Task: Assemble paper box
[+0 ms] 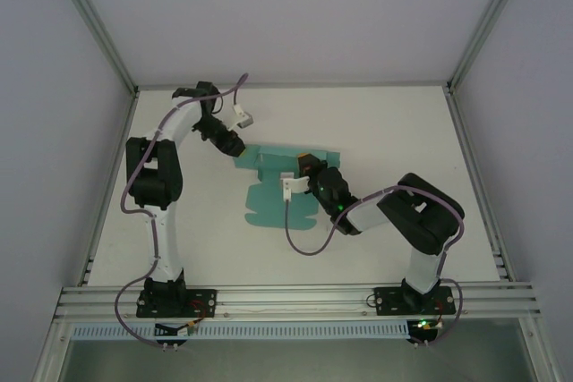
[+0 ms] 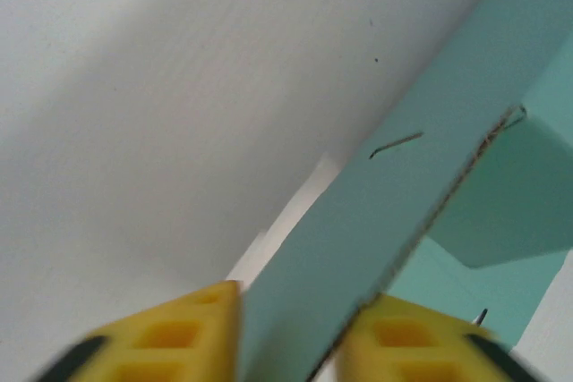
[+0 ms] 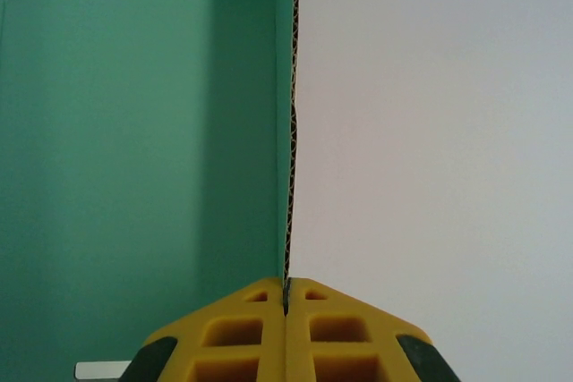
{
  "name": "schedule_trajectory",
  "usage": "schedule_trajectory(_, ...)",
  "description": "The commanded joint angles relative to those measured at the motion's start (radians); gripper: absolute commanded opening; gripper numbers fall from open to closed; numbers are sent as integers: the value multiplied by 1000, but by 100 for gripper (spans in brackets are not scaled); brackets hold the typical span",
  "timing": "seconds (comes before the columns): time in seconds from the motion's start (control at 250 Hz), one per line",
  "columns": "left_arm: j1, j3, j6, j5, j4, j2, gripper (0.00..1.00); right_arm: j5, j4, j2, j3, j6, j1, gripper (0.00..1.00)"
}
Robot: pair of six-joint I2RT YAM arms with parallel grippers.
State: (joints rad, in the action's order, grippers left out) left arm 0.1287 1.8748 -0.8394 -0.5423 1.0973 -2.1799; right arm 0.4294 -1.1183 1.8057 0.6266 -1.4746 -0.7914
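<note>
Located the paper box (image 1: 273,212) near the middle of the table (image 1: 385,131), part flat, part folded up. Pinched one upright wall edge-on between the pressed-together fingers of the right gripper (image 3: 286,297), probably to keep that wall standing along its crease. Bracketed a slanted flap at the far-left corner with the left gripper (image 2: 300,301); could not tell whether clamped or loose. Presumably positioned for folding inward.
</note>
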Motion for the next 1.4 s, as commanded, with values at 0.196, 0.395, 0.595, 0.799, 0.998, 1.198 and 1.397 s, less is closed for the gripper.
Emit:
schedule_trajectory(0.196,27,-134,320,65,-150,171,0,80,-10,-17,31,92,-13,0)
schedule_trajectory(0.395,135,-451,548,75,-424,394,0,112,-35,-3,24,130,-38,0)
schedule_trajectory(0.595,305,-526,597,176,-417,454,0,113,-37,-3,12,153,-41,0)
schedule_trajectory(0.799,389,-547,685,172,-477,417,0,131,-58,-1,-1,151,-48,0)
schedule_trajectory(0.998,388,-613,724,268,-501,463,13,156,-96,2,-21,120,-47,0)
schedule_trajectory(1.198,359,-756,757,266,-551,647,40,151,-166,13,-34,62,-36,0)
schedule_trajectory(1.397,287,-833,894,348,-577,775,100,109,-241,48,-41,19,-19,0)
